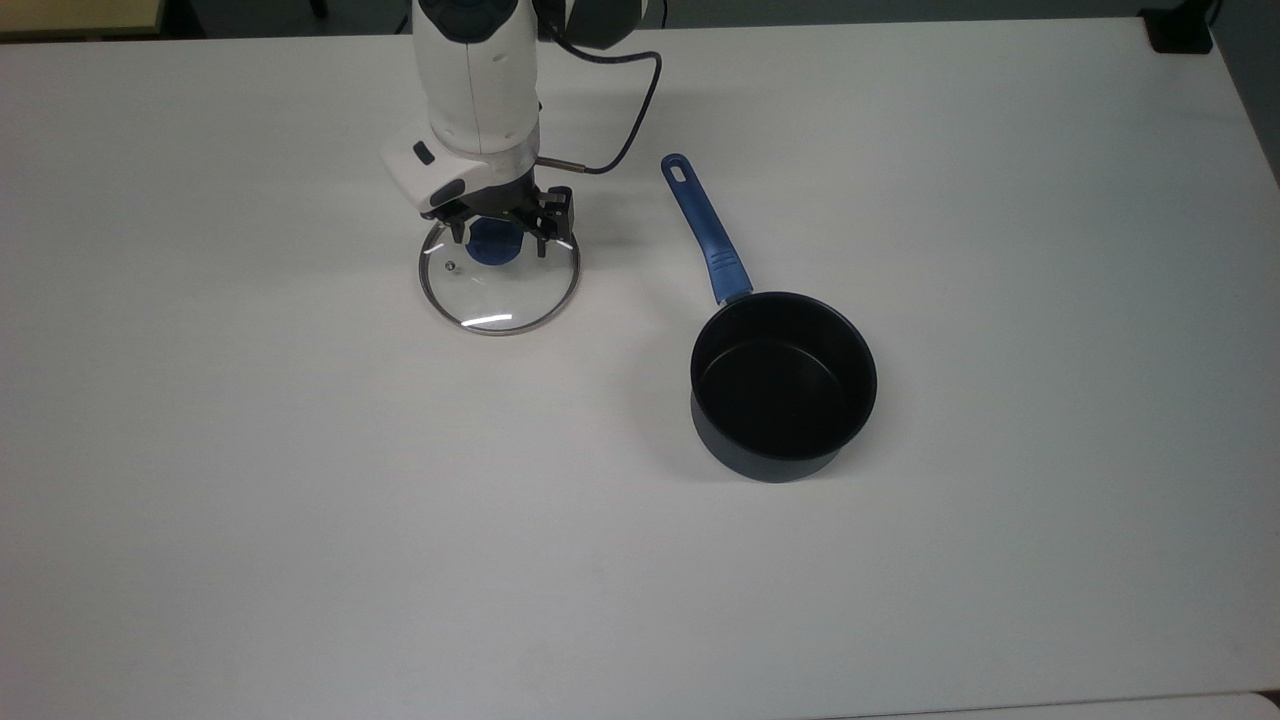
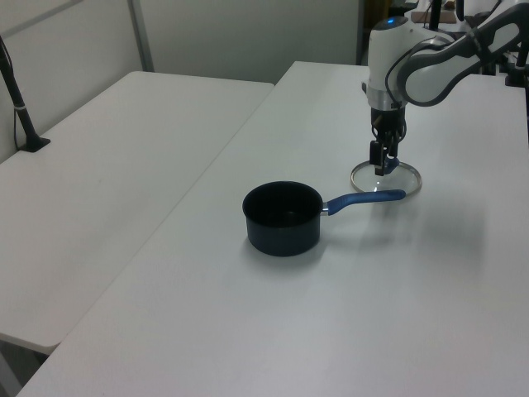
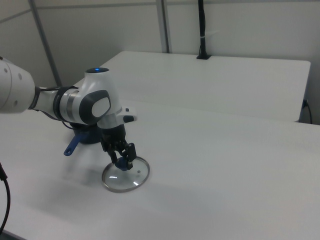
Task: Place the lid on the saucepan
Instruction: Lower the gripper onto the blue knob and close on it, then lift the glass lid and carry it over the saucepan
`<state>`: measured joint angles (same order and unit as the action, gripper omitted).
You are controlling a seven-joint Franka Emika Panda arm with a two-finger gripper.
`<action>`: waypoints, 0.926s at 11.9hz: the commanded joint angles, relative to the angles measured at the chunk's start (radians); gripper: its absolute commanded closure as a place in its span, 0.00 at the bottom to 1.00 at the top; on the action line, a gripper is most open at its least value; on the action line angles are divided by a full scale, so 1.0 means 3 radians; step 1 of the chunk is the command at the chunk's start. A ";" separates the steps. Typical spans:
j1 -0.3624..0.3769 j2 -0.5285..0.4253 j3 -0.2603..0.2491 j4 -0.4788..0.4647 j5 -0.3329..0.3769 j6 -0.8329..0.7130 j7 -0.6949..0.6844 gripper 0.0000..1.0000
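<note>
Over lid (image 1: pixel 498 283), open pincer (image 1: pixel 499 240), saucepan (image 1: pixel 782 385) apart

The arm (image 1: pixel 480 80) is cut off by the top view's upper edge, and in the right view its upper links run out past the right view's left edge. The gripper (image 1: pixel 497 236) covers the far part of the lid (image 1: pixel 498 290) — its blue knob (image 1: pixel 493 246) shows partly between the fingers, and contact cannot be told. In the right view the saucepan (image 3: pixel 85 137) sits behind the arm, mostly hidden — a bit of handle (image 3: pixel 71 147) pokes out.
</note>
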<state>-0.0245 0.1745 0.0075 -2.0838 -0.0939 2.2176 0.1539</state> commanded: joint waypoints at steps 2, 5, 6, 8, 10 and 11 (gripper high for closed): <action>0.0005 0.0032 0.0011 0.0002 -0.0030 0.0073 0.0049 0.46; 0.0010 -0.0110 0.0016 0.0169 0.0006 -0.0028 0.0090 0.53; 0.0020 -0.0121 0.0026 0.0424 0.0077 -0.0267 0.0151 0.53; 0.0020 -0.0101 0.0097 0.0986 0.0246 -0.0651 0.0274 0.53; 0.0096 0.0056 0.0225 0.1457 0.0410 -0.0683 0.0599 0.53; 0.0132 0.0265 0.0337 0.1763 0.0375 -0.0714 0.0946 0.53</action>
<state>-0.0202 0.1509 0.0563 -1.7376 0.0064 2.0467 0.2642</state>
